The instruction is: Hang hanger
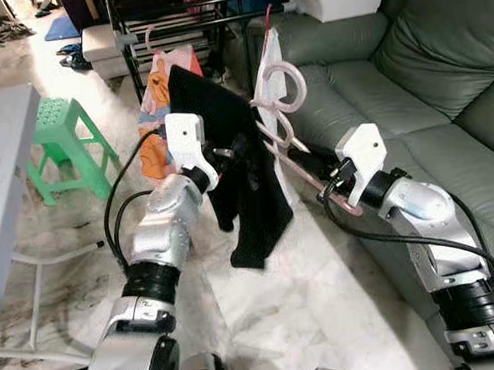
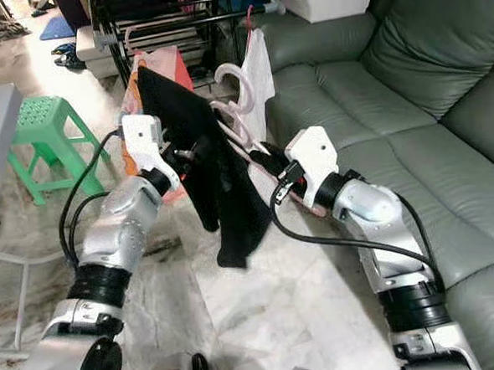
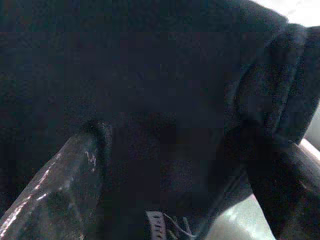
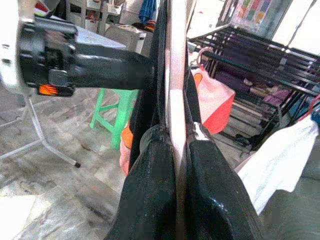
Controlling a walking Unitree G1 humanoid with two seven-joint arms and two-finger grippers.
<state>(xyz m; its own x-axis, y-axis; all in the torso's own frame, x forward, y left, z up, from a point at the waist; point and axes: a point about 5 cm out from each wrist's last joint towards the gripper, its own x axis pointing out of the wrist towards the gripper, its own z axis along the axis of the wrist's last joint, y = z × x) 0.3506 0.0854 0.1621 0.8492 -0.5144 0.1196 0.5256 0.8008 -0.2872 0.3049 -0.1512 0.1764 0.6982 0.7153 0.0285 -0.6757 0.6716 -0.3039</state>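
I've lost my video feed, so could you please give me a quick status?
Right gripper shut on pale pink plastic hanger. Left gripper open at black garment draped on it. Black metal drying rack ahead, not yet reached.

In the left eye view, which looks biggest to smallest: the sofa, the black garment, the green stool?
1. Sofa
2. Black garment, though it hangs nearer the camera
3. Green stool

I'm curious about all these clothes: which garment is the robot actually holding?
The black garment on the pink hanger, held by the right gripper. The white cloth and the pink-orange one hang farther back at the black rack.
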